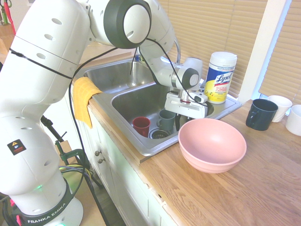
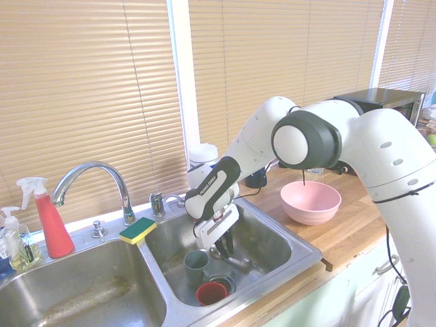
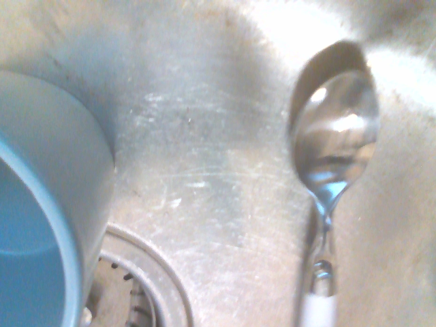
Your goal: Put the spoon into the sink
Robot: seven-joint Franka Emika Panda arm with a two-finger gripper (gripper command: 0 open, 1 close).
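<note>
Lowering looks finished: the pincer [image 2: 224, 246] is down inside the basin [image 1: 136, 101] that has the drain [image 1: 159, 133]. It is slightly open and opening; can't tell from these views whether it has hold of the spoon [image 3: 334, 129].

Spoon: inside that same basin, across bare steel from the drain, metal end away from the white handle [image 3: 318, 310]. Shadow runs close alongside, so I'd put it at or just above the floor.

Around the drain: blue-gray mug [image 1: 166, 120] right beside it, red mug [image 1: 141, 125] also close by. Pink bowl [image 1: 211, 141] is on the desk [image 1: 268, 183], well apart from the drain, past the basin rim; wipes tub [image 1: 218, 77] stands behind, on the window side of the drain.

Step in hand, my read: release, then back out. Task nearly done if the spoon is loose. To do it well: let the handle go only with the spoon supported by the steel, open just enough to clear, no sideways drag. Check it has dropped free before rising. Go straight up first; swinging toward the drain early could knock the blue-gray mug, and swinging the other way low could hit the rim or the pink bowl.
</note>
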